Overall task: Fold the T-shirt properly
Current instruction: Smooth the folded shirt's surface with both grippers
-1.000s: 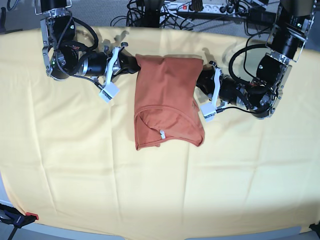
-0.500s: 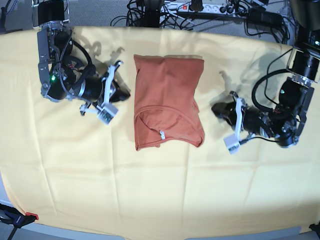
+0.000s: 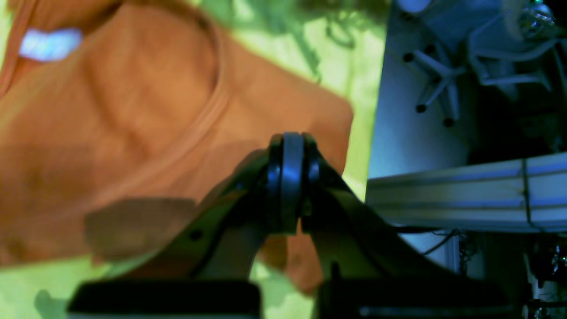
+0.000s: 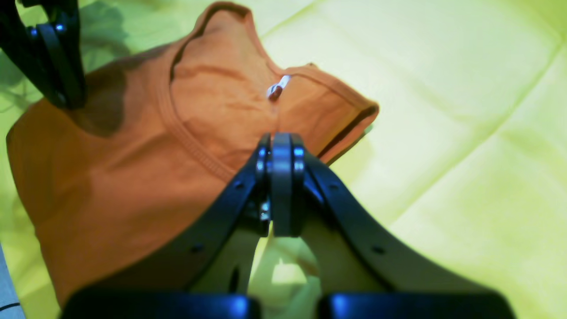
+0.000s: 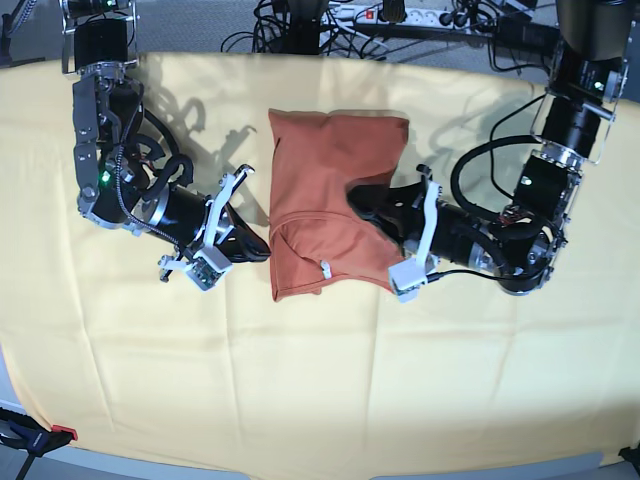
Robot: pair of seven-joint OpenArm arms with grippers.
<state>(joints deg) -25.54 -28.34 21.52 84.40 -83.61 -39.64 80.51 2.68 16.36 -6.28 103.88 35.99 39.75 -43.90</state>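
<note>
Closed right gripper (image 4: pixel 281 153) above folded T-shirt (image 4: pixel 133 177)'s edge; yellow cloth (image 4: pixel 443 110) beneath

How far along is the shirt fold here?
Mostly done: the T-shirt lies as a compact rectangle on the yellow cloth. In hand: nothing; both grippers, left and right, jaws shut, above the cloth. Left: possibly a final fold, neckline and tag showing.

No text, brand, number or sign can be read in any view. The small white tag (image 4: pixel 275 90) at the neckline of the T-shirt (image 5: pixel 325 190) is too small and blurred to show any lettering.
</note>
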